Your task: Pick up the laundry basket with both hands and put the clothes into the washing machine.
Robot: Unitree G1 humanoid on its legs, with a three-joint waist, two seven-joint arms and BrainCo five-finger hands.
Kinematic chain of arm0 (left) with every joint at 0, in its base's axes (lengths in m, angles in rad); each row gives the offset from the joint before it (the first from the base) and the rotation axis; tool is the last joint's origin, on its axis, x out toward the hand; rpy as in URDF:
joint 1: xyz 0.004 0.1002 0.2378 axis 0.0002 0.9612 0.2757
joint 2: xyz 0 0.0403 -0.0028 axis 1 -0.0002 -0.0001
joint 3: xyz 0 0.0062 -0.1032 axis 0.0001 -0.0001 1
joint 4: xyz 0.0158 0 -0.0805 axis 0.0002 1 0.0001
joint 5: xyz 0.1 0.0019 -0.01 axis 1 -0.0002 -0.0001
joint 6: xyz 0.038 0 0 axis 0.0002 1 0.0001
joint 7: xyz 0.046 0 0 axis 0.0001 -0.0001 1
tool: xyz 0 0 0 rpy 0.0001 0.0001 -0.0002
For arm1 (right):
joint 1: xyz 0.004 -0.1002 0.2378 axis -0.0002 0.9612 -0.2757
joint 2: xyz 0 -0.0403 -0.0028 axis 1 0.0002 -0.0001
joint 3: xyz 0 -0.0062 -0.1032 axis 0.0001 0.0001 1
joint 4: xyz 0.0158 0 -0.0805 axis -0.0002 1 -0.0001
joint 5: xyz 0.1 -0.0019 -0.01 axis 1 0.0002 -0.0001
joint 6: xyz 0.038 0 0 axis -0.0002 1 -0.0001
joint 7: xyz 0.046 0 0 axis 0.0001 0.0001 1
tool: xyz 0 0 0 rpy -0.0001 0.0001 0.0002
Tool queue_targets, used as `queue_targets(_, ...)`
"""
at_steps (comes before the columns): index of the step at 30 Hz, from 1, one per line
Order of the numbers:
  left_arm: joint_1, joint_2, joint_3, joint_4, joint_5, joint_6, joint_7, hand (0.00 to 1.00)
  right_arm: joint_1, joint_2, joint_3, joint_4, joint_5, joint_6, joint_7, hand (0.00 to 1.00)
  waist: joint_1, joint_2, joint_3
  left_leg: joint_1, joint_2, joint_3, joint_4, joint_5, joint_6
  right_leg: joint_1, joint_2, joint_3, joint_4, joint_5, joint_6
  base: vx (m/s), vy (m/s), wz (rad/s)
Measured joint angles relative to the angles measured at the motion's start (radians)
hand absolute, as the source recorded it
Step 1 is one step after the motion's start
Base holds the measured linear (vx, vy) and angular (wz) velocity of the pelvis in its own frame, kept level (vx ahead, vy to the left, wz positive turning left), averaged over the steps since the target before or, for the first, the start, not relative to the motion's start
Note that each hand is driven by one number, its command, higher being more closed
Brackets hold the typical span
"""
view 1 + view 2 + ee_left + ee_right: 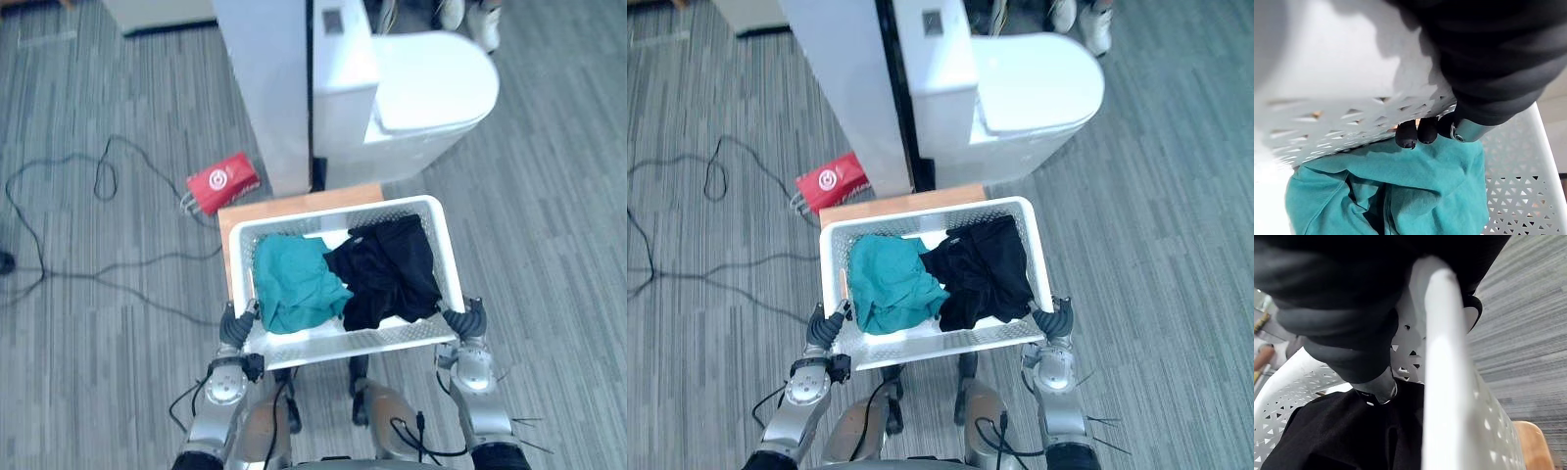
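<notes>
Where left hand (238,326) meets basket (446,255), fingertips (1406,134) hook over near-left rim, curled inside against teal garment (294,279). Red bag (222,182) on floor, ahead and outward of that hand. Black garment (392,269) touches teal one, on side nearer right hand (468,320). Right hand clamps near-right rim, finger inside on black cloth. Wooden table (294,203) shows past basket's far edge; contact unclear. Washing machine (421,88) well ahead of both hands.

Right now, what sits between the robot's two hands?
The white laundry basket, its near corners gripped by left hand and right hand, with a teal garment and black garment inside; see the left eye view.
</notes>
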Motion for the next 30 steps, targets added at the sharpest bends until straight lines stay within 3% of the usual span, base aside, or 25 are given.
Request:
queue_targets(2, 0.049, -0.002, 0.002, -0.055, -0.016, -0.001, -0.012, 1.00, 0.028, 0.000, 0.004, -0.037, 0.002, -0.011, 0.014, 1.00, 0.001, -0.003, -0.033, -0.004, 0.002, -0.042, 0.069, -0.038, 0.000, 0.013, 0.003, 0.041, -0.009, 0.001, 0.000, 0.07, -0.012, -0.68)
queue_targets(3, 0.079, -0.008, 0.000, -0.087, -0.030, -0.003, -0.014, 1.00, 0.035, -0.001, 0.007, -0.056, 0.002, -0.017, 0.023, 1.00, 0.000, 0.002, -0.058, -0.010, 0.000, -0.127, 0.122, -0.072, -0.006, 0.014, 0.009, 0.084, -0.009, 0.006, 0.003, 0.07, -0.031, -0.81)
queue_targets(5, 0.097, -0.020, -0.002, -0.105, -0.036, -0.003, -0.016, 1.00, 0.045, -0.005, 0.004, -0.073, 0.002, -0.022, 0.028, 1.00, -0.001, 0.015, -0.075, -0.007, 0.008, -0.163, 0.155, -0.114, -0.017, 0.012, 0.023, 0.127, -0.012, 0.015, 0.009, 0.03, 0.019, -0.88)
queue_targets(7, 0.097, -0.027, -0.004, -0.109, -0.043, -0.002, -0.036, 1.00, 0.065, 0.000, -0.009, -0.091, 0.004, -0.020, 0.037, 1.00, -0.003, 0.016, -0.090, 0.013, 0.013, -0.135, 0.159, -0.149, -0.008, 0.010, 0.037, 0.183, -0.028, 0.038, 0.018, -0.01, 0.089, -1.00)
queue_targets(9, 0.107, -0.024, -0.004, -0.119, -0.050, 0.000, -0.040, 1.00, 0.091, 0.004, -0.007, -0.127, 0.004, -0.020, 0.042, 1.00, 0.000, -0.001, -0.109, 0.024, 0.013, -0.052, 0.162, -0.160, -0.003, -0.016, 0.042, 0.268, -0.043, 0.069, 0.035, -0.05, 0.092, -1.28)
queue_targets(11, 0.105, -0.025, -0.001, -0.147, -0.049, 0.001, -0.039, 1.00, 0.083, 0.004, -0.010, -0.152, 0.004, -0.019, 0.043, 1.00, 0.002, -0.015, -0.116, 0.018, 0.019, 0.081, 0.208, -0.195, 0.024, -0.066, 0.057, 0.340, -0.072, 0.157, 0.077, -0.10, 0.108, -1.81)
queue_targets(12, 0.097, -0.025, 0.004, -0.148, -0.049, 0.001, -0.039, 1.00, 0.072, 0.004, -0.010, -0.150, 0.005, -0.019, 0.043, 1.00, 0.005, -0.017, -0.118, 0.019, 0.023, 0.111, 0.210, -0.196, 0.026, -0.078, 0.065, 0.314, -0.100, 0.211, 0.075, -0.14, 0.058, -2.01)
queue_targets(13, 0.082, -0.021, 0.022, -0.150, -0.049, 0.001, -0.039, 1.00, 0.037, 0.007, -0.004, -0.140, 0.010, -0.020, 0.043, 1.00, 0.014, -0.012, -0.119, 0.021, 0.054, 0.188, 0.197, -0.196, 0.032, -0.081, 0.068, 0.175, -0.181, 0.309, 0.061, -0.14, -0.010, -2.00)
queue_targets(14, 0.059, -0.019, 0.034, -0.150, -0.047, 0.010, -0.040, 1.00, 0.022, 0.015, -0.006, -0.130, 0.011, -0.020, 0.042, 1.00, 0.010, -0.019, -0.120, 0.029, 0.055, 0.263, 0.197, -0.193, 0.038, -0.106, 0.034, -0.104, -0.059, 0.181, -0.030, -0.15, -0.025, -2.13)
queue_targets(15, 0.056, -0.018, 0.042, -0.150, -0.047, 0.017, -0.043, 1.00, 0.015, 0.018, -0.005, -0.115, 0.011, -0.020, 0.042, 1.00, 0.010, -0.020, -0.120, 0.049, 0.060, 0.323, 0.202, -0.194, 0.040, -0.106, -0.002, -0.257, 0.040, 0.075, -0.090, -0.10, -0.035, -1.60)
queue_targets(16, 0.059, -0.018, 0.046, -0.150, -0.047, 0.019, -0.046, 1.00, 0.007, 0.017, -0.003, -0.099, 0.011, -0.020, 0.044, 1.00, 0.013, -0.019, -0.120, 0.064, 0.065, 0.359, 0.208, -0.195, 0.043, -0.096, -0.026, -0.319, 0.102, 0.022, -0.092, -0.10, -0.039, -1.60)
queue_targets(18, 0.065, -0.020, 0.048, -0.150, -0.046, 0.027, -0.055, 1.00, -0.010, 0.015, -0.002, -0.056, 0.011, -0.020, 0.047, 1.00, 0.023, -0.020, -0.121, 0.105, 0.091, 0.464, 0.251, -0.202, 0.049, -0.078, -0.145, -0.448, 0.313, -0.113, -0.107, -0.11, -0.117, -1.54)
queue_targets(20, 0.068, -0.023, 0.048, -0.150, -0.046, 0.030, -0.055, 1.00, -0.023, 0.005, 0.000, -0.031, 0.011, -0.020, 0.053, 1.00, 0.024, -0.022, -0.123, 0.129, 0.126, 0.524, 0.293, -0.221, 0.021, -0.062, -0.234, -0.510, 0.405, -0.153, -0.115, -0.04, -0.180, -1.20)
queue_targets(21, 0.067, -0.024, 0.048, -0.150, -0.048, 0.032, -0.052, 1.00, -0.031, -0.008, 0.009, -0.022, 0.012, -0.020, 0.055, 1.00, 0.025, -0.030, -0.129, 0.134, 0.141, 0.533, 0.326, -0.259, -0.029, -0.053, -0.219, -0.496, 0.379, -0.163, -0.023, 0.00, -0.241, -1.11)
queue_targets(22, 0.063, -0.032, 0.048, -0.144, -0.049, 0.036, -0.051, 1.00, -0.038, -0.014, 0.012, -0.017, 0.013, -0.019, 0.055, 1.00, 0.026, -0.024, -0.131, 0.132, 0.161, 0.538, 0.336, -0.263, -0.034, -0.052, -0.187, -0.477, 0.352, -0.169, -0.021, 0.02, -0.338, -1.11)
queue_targets(24, 0.073, -0.048, 0.035, -0.141, -0.052, 0.041, -0.042, 1.00, -0.050, -0.054, 0.028, -0.009, 0.018, -0.014, 0.057, 1.00, 0.039, 0.001, -0.143, 0.115, 0.278, 0.525, 0.437, -0.277, -0.019, -0.056, -0.044, -0.389, 0.253, -0.133, -0.059, 0.02, -0.308, -1.40)
queue_targets(25, 0.074, -0.048, 0.031, -0.138, -0.057, 0.044, -0.037, 1.00, -0.049, -0.060, 0.031, -0.009, 0.020, -0.012, 0.057, 1.00, 0.043, 0.000, -0.143, 0.102, 0.313, 0.512, 0.499, -0.279, -0.010, -0.054, -0.015, -0.364, 0.247, -0.135, -0.068, 0.02, -0.257, -1.60)
queue_targets(26, 0.079, -0.048, 0.021, -0.132, -0.074, 0.044, -0.035, 1.00, -0.047, -0.072, 0.036, -0.009, 0.022, -0.009, 0.057, 1.00, 0.050, 0.003, -0.142, 0.064, 0.373, 0.454, 0.647, -0.285, 0.075, -0.045, 0.030, -0.319, 0.239, -0.146, -0.093, 0.04, -0.210, -1.46)
queue_targets(27, 0.080, -0.049, 0.006, -0.117, -0.093, 0.044, -0.034, 1.00, -0.041, -0.085, 0.036, -0.009, 0.022, -0.004, 0.056, 1.00, 0.049, 0.008, -0.142, 0.004, 0.371, 0.317, 0.787, -0.302, 0.120, -0.027, 0.060, -0.275, 0.228, -0.152, -0.110, 0.07, -0.179, -1.36)
queue_targets(28, 0.082, -0.051, -0.002, -0.111, -0.097, 0.044, -0.034, 1.00, -0.035, -0.093, 0.036, -0.010, 0.023, -0.001, 0.056, 1.00, 0.049, 0.010, -0.142, -0.027, 0.339, 0.235, 0.825, -0.306, 0.105, -0.017, 0.070, -0.255, 0.217, -0.150, -0.115, 0.13, -0.090, -1.25)
queue_targets(29, 0.093, -0.057, -0.011, -0.109, -0.101, 0.044, -0.034, 1.00, -0.024, -0.102, 0.036, -0.011, 0.025, 0.001, 0.056, 1.00, 0.050, 0.011, -0.143, -0.083, 0.241, 0.100, 0.847, -0.323, 0.072, 0.005, 0.080, -0.219, 0.192, -0.147, -0.123, 0.13, -0.017, -0.94)
queue_targets(30, 0.100, -0.060, -0.013, -0.109, -0.101, 0.044, -0.034, 1.00, -0.019, -0.103, 0.036, -0.013, 0.030, 0.001, 0.056, 1.00, 0.052, 0.012, -0.143, -0.107, 0.196, 0.052, 0.839, -0.331, 0.059, 0.016, 0.081, -0.205, 0.177, -0.145, -0.127, 0.20, 0.016, -1.14)
